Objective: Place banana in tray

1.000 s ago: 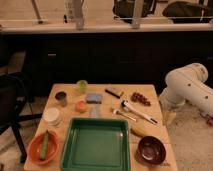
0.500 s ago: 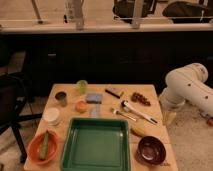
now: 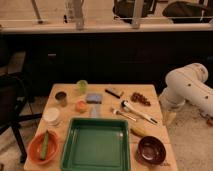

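Currently the banana [image 3: 141, 131] lies on the wooden table [image 3: 65, 92], just past the right rim of the green tray [image 3: 67, 146] and just behind the dark bowl [image 3: 151, 149]; it is not in the tray. On my screen, the white arm [image 3: 192, 86] stands off the table's right side, its elbow bent high and its end turned downward. There the gripper [image 3: 170, 119] hangs beside the table's right edge, apart from the banana, jaws spread wide and holding nothing.
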{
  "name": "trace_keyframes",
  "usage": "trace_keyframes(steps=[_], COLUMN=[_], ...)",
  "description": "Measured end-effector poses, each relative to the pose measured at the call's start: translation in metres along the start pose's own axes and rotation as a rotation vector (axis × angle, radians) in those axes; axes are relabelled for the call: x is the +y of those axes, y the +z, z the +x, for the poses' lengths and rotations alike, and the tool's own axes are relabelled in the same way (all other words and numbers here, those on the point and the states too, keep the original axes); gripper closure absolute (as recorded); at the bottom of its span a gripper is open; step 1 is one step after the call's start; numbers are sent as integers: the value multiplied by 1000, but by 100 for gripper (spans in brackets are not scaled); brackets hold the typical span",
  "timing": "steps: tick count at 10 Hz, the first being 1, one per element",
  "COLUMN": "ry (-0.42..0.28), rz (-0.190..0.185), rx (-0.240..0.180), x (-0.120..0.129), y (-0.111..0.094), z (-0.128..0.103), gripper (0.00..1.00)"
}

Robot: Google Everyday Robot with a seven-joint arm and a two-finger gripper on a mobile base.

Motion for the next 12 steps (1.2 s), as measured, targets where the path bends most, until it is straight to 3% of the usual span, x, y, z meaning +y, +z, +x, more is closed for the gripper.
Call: trace_keyframes(steps=[5,8,12], ry=[254,323,414], rz=[16,16,32], rx=[-42,-57,-84], x=[-1,-7,-11], y=[14,23,59], z=[-25,-35,-45], gripper=[20,20,20])
